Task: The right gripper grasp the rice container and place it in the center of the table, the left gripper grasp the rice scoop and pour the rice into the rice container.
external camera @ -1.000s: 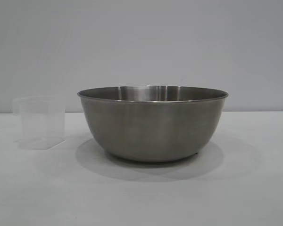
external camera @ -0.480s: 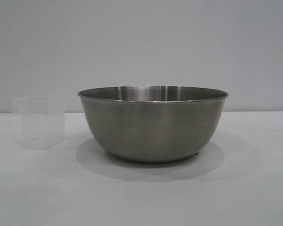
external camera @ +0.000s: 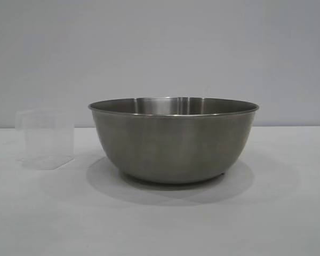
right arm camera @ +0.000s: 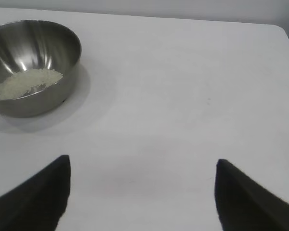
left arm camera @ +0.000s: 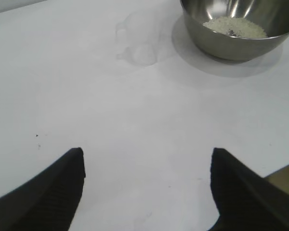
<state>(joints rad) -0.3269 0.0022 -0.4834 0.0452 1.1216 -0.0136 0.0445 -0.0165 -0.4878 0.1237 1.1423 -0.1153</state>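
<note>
In the middle of the worktop (external camera: 288, 213) stands the rice container (external camera: 173, 141), upright, and both wrist views show a small heap of rice (right arm camera: 26, 83) already lying on its bottom. The rice scoop (external camera: 45, 140) stands upright on the worktop too, just beside the container but not touching it, on the side of the left arm; it looks empty, though its clear wall makes this hard to confirm. So I judge that the pouring is done and little or nothing of the task is left.

The left tool (left arm camera: 147, 187) hangs over bare worktop, well apart from the scoop and the container, with its jaws wide apart and nothing between them. The right tool (right arm camera: 142, 192) is the same: jaws wide, empty, over bare worktop, with the container far off toward one side of it. No arm appears in the exterior view.

What may go wrong from here is small. If an arm swings across the middle while it pulls back, a finger could strike the thin rim of the container and tip it, and the rice would spill. The scoop is light and nearly invisible against the white surface, so a careless sweep of the left arm could knock it over or push it toward the worktop edge.
</note>
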